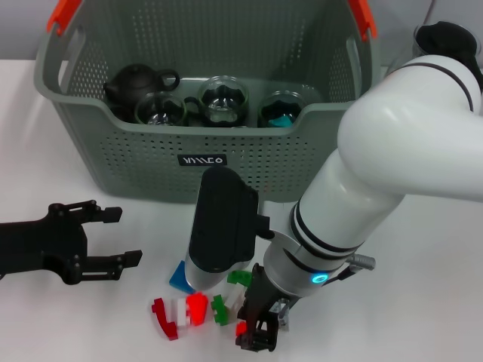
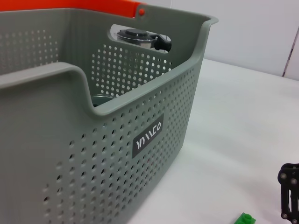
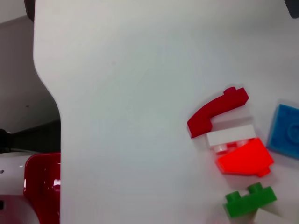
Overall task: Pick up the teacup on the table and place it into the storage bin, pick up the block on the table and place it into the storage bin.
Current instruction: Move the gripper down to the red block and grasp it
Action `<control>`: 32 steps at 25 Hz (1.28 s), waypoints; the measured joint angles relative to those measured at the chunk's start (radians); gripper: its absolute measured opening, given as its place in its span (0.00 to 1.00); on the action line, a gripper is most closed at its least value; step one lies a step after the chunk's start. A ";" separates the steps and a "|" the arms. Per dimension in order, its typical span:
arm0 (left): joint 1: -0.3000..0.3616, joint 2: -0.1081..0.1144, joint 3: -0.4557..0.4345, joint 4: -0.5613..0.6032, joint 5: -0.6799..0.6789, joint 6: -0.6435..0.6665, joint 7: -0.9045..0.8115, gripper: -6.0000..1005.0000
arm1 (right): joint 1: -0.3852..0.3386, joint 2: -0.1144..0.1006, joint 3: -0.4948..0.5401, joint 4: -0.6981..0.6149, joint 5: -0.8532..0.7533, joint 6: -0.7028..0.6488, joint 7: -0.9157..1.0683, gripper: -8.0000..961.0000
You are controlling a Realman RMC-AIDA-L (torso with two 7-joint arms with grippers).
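Note:
The storage bin (image 1: 113, 143), a grey-green perforated basket with orange handle pieces, stands at the back; its wall and black label fill the left wrist view (image 2: 148, 139). Three glass teacups (image 1: 223, 98) sit inside it beside a black teapot (image 1: 134, 81). Near the front edge lie loose blocks: blue (image 1: 179, 275), curved red (image 1: 162, 317), white, red-orange (image 1: 196, 308) and green (image 1: 220, 309). My right gripper (image 1: 255, 335) is down at the right end of this cluster, with a small red piece (image 1: 240, 329) at its tip. The left gripper (image 1: 124, 237) rests open on the left, holding nothing.
The right wrist view shows the curved red block (image 3: 216, 112), white block (image 3: 231, 136), red-orange block (image 3: 245, 158), blue block (image 3: 286, 130) and green block (image 3: 248, 199) on the white table, whose edge (image 3: 46, 93) is close. A green block (image 2: 245, 219) lies in front of the bin.

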 joint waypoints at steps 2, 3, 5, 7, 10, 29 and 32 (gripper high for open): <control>0.000 0.000 0.000 0.000 0.000 0.000 0.000 0.82 | 0.002 0.000 0.000 0.004 0.010 0.000 -0.007 0.36; 0.000 0.000 0.000 0.000 0.000 0.000 0.000 0.82 | 0.002 0.000 0.000 0.005 0.015 0.000 -0.011 0.36; 0.000 0.000 0.000 0.000 0.000 0.000 0.000 0.82 | 0.002 0.000 0.000 0.005 0.022 0.000 -0.016 0.36; 0.000 0.000 0.000 0.000 0.000 0.000 0.000 0.82 | 0.003 0.000 0.000 0.005 0.024 0.000 -0.019 0.36; 0.000 0.000 0.000 -0.001 0.000 0.000 0.000 0.82 | 0.004 0.000 0.000 0.009 0.025 0.000 -0.019 0.36; -0.003 0.003 0.000 -0.011 0.000 -0.006 0.000 0.82 | 0.021 0.000 -0.001 0.030 0.025 0.007 -0.025 0.36; -0.003 0.003 0.000 -0.011 0.000 -0.011 0.000 0.82 | 0.023 0.000 -0.002 0.031 0.025 0.008 -0.030 0.36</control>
